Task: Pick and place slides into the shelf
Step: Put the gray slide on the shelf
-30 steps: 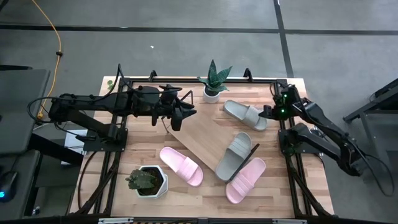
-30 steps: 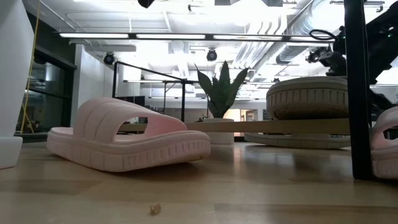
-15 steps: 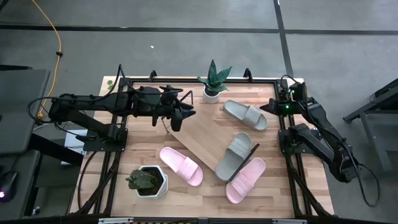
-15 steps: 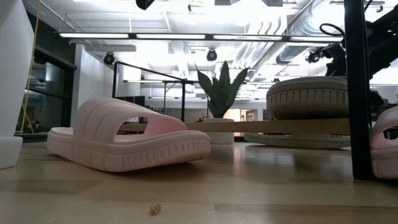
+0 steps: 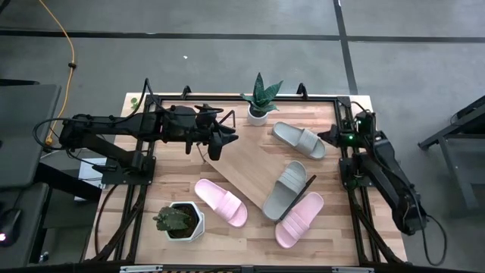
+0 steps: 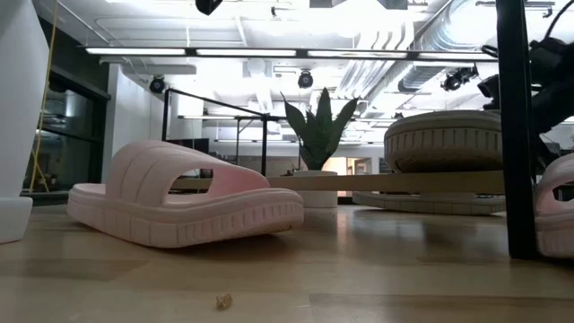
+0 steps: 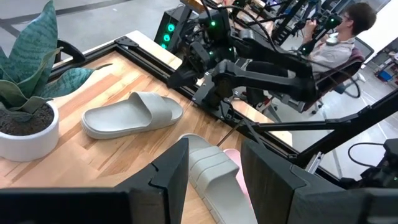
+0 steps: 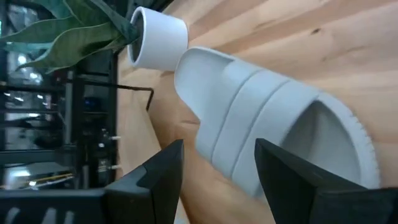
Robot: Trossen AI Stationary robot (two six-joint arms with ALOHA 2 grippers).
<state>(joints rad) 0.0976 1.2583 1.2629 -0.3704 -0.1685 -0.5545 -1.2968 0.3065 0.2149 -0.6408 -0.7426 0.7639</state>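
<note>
L gripper (image 5: pixel 220 144) hovers empty, jaws apart, by the flat light-wood shelf's (image 5: pixel 246 163) far-left corner, while R gripper (image 5: pixel 326 136), also open & empty, faces 1 light grey foam slide (image 5: pixel 298 139) on the tabletop: straddle its strap squarely w/ both fingers before closing.

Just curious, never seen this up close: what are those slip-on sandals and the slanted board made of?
The grey slide and the pink slide look like soft moulded foam or rubber: matte, thick, with ribbed straps and grooved sole edges. The shelf looks like pale wood with a smooth finish, with a thin black wire end frame, probably metal.
</note>
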